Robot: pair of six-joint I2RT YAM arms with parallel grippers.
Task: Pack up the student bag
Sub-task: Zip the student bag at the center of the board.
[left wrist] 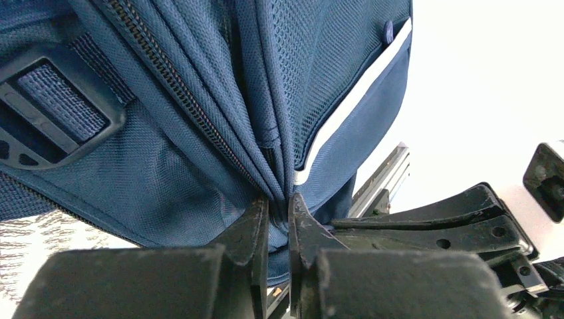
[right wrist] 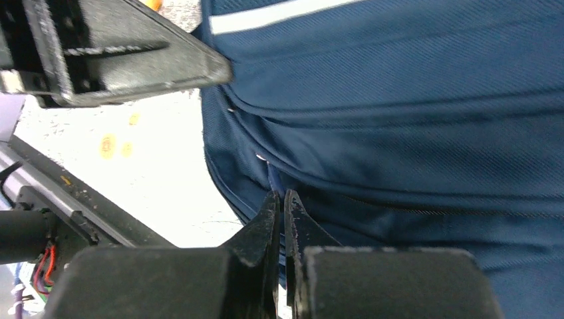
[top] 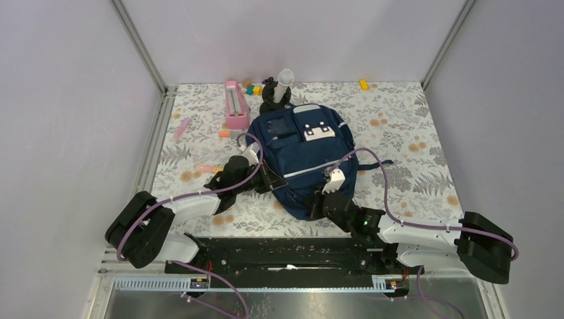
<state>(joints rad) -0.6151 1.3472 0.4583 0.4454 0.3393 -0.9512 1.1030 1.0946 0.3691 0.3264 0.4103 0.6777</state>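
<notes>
- The student bag [top: 302,159] lies flat on the desk [top: 406,153], front patches up.
- Left claw [left wrist: 278,212] pinches a fold of the bag's side fabric beside a zipper.
- Right claw [right wrist: 281,203], pressed almost together, nips a thin fabric edge at the bag's near end; exactly what it holds is hard to make out.

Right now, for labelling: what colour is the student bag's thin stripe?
The student bag has a white stripe; left wrist view shows it best.

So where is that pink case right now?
In the top view, the pink case lies at the back left, just beyond the student bag's far-left corner, left of the white tube.
</notes>
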